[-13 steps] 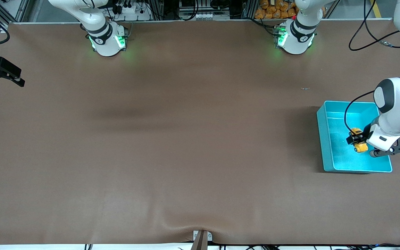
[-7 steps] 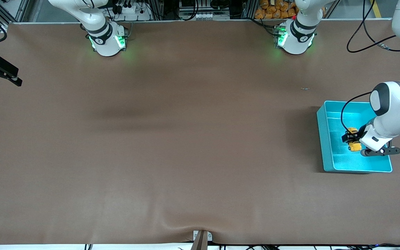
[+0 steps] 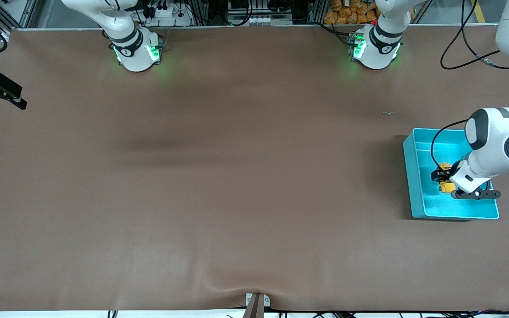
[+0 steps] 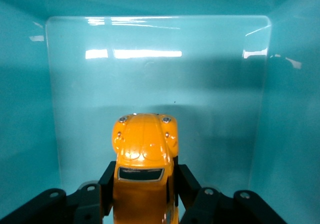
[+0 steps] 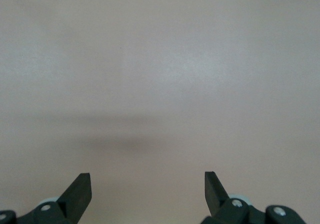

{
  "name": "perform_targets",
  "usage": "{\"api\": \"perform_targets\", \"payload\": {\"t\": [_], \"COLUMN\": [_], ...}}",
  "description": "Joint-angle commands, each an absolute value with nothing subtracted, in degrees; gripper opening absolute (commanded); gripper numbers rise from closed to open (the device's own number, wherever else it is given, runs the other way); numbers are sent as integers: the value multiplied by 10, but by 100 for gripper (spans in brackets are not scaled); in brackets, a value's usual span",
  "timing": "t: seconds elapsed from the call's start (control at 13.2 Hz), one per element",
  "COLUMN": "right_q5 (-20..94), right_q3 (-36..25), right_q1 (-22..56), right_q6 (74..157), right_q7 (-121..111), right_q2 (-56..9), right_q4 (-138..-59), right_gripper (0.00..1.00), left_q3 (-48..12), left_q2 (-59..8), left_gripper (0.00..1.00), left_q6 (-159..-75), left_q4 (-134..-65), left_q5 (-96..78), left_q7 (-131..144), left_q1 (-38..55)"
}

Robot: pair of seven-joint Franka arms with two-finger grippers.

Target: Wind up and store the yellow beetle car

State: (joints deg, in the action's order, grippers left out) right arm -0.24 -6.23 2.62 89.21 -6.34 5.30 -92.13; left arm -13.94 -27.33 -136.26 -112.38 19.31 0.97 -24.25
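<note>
The left gripper [image 3: 441, 179] is down inside the teal bin [image 3: 415, 176], which sits near the table [image 3: 237, 176] edge at the left arm's end. Its fingers [image 4: 106, 184] are clamped on the sides of the car [image 4: 144, 169], held over the bin floor. The right gripper [image 5: 147, 186] waits over bare table at the right arm's end, fingers spread wide and holding nothing

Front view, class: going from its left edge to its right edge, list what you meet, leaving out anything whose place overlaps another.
right gripper, waiting at the table's edge → right arm's base → left arm's base → teal bin, where the left gripper holds the yellow beetle car inside it.
</note>
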Motion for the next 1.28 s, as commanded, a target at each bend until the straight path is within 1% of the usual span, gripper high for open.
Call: {"api": "perform_targets", "payload": {"t": [0.0,0.53,0.6,0.68,0.76,0.98,1.21], "right_q5": [-8,-9,-9,-9,-10,-9,-10], "right_q3": [-58,-59,-59,-59,-59,-59,-59], "right_q1": [19,18,18,18,18,18,18], "right_q6": [885,885,885,885,885,885,885], "right_q7": [-71,-72,-72,-72,-72,-72,-72], "right_q2": [55,54,54,54,54,54,54], "right_q4": [-917,-917,-917,-917,-917,-917,-917], "right_gripper": [100,100,100,100,100,100,100], "left_q3": [-141,-140,-140,-139,-140,-140,-142], "left_q2": [-284,-308,-308,-308,-307,-301,-271], "left_gripper": [0,0,27,94,100,100,100], "left_q6": [-1375,-1401,-1401,-1401,-1401,-1401,-1393], "left_q4": [-1118,-1116,-1116,-1116,-1116,-1116,-1116], "left_q5": [233,267,268,268,268,268,260], "left_q7": [4,5,4,3,3,8,5], "left_q1": [-245,-247,-247,-247,-248,-247,-247]}}
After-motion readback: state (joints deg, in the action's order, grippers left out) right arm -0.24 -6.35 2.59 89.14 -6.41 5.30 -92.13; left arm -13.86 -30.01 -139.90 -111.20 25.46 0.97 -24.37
